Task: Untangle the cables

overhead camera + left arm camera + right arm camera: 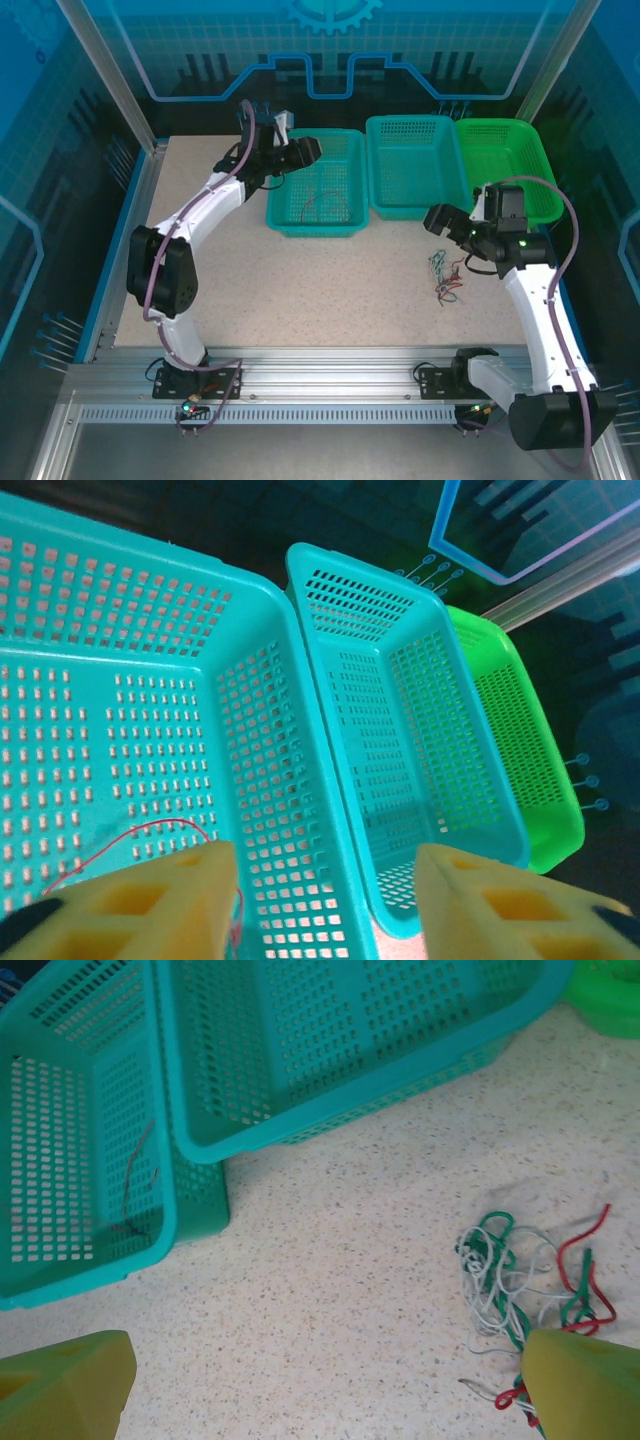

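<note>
Partly, cables [520,1290] hid behind rt jaws, btm edge.

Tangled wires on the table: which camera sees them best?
The right wrist view: the tangled wires lie close up, red, green and white strands distinct. The top view shows them tiny. The left wrist view faces baskets.

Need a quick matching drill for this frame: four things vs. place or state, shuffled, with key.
1 red cable
2 cable tangle
3 green basket
4 left hand

A on the bare table
B right end of the basket row
C open, holding nothing
D lying in the leftmost teal basket

Pairs: 1-D, 2-A, 3-B, 4-C
</note>
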